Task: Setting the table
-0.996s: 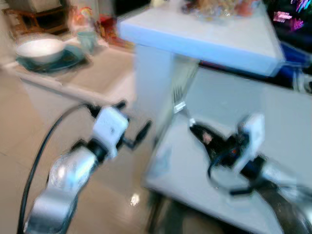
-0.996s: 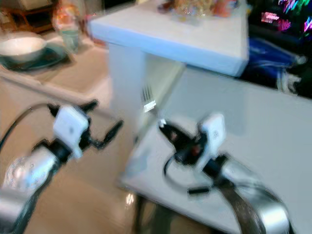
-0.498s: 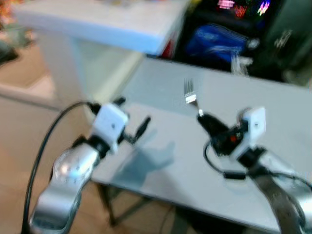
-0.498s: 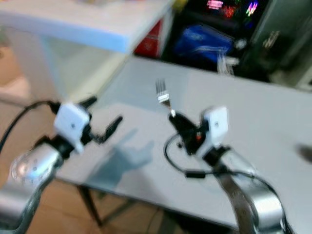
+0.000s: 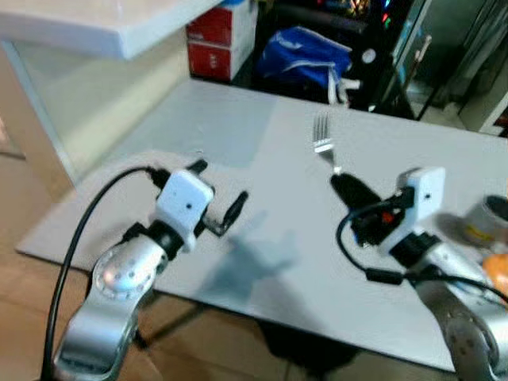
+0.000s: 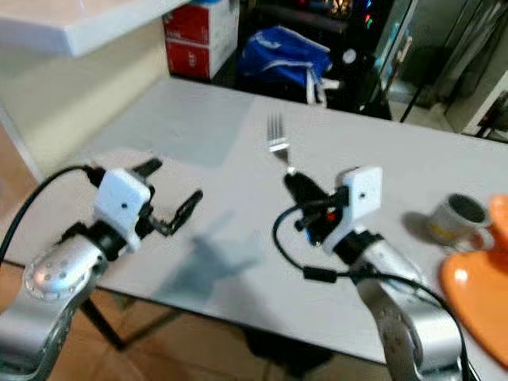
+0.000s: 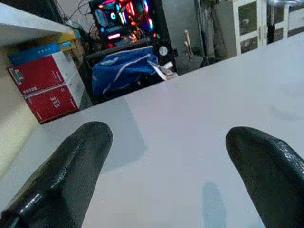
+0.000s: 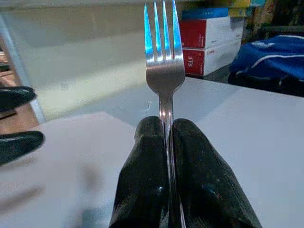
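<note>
Two silver arms, each with a white boxy wrist block, looping black cable and black two-fingered gripper: left gripper (image 5: pixel 222 198), right gripper (image 5: pixel 343 184).

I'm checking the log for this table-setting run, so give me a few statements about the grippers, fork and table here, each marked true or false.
1. The right gripper is shut on the fork. True.
2. The fork lies flat on the table. False: it is held above the table, tines pointing away from the gripper.
3. The left gripper is open and holds nothing. True.
4. The mug stands in front of the left gripper. False: it stands on the robot's right, beside the orange plate.
5. The left gripper holds a spoon. False: nothing is between its fingers.
</note>
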`<state>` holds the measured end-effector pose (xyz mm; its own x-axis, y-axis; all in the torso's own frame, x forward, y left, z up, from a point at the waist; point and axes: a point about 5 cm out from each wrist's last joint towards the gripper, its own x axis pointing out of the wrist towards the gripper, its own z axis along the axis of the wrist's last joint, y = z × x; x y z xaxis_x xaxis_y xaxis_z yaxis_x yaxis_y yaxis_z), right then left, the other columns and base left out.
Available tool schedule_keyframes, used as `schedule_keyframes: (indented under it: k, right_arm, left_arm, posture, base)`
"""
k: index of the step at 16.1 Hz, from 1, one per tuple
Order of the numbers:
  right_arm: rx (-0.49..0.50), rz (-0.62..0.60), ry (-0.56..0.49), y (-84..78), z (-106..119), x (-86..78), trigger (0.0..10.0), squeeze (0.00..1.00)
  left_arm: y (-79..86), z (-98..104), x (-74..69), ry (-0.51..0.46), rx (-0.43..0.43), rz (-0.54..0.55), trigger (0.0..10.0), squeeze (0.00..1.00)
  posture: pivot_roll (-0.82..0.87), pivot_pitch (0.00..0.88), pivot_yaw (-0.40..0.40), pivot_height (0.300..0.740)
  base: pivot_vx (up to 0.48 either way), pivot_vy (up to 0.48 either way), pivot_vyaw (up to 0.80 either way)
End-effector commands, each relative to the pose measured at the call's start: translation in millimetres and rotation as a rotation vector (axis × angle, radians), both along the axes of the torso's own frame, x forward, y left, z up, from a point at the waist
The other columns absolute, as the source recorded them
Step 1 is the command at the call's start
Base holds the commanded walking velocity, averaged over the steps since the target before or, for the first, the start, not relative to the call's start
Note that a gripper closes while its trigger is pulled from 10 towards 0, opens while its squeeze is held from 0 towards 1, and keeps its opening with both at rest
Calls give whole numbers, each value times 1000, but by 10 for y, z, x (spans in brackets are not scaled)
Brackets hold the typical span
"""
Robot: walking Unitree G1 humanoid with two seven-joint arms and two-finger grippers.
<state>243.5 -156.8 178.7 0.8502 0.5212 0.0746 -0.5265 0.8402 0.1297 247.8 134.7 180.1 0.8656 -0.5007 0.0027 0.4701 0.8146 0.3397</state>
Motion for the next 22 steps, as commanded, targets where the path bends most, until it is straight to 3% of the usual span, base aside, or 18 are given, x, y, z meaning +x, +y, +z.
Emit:
schedule_keyframes:
  k: [1,15,20,22]
  right_arm:
    - [-2,-2,-13,-32,46,-11,10000,0]
    - [-36,40,70,-1,-30,-105,10000,0]
    - [-56,77,124,31,-103,-170,10000,0]
    - [-113,74,200,61,-233,-182,10000,0]
  left_arm:
    - [-30,23,2,-10,-2,-12,10000,0]
    - [-50,-8,-39,6,14,-48,10000,0]
    - [45,-43,-119,34,38,-113,10000,0]
    - [86,-70,-120,41,64,-109,10000,0]
  posture:
    - [-44,6,-32,740]
    - [-53,25,-32,740]
    - [-54,22,-34,740]
    - [-54,16,-37,740]
  base:
    - [0,-480,0]
    - [0,-480,0]
    - [0,0,0]
    - [0,0,0]
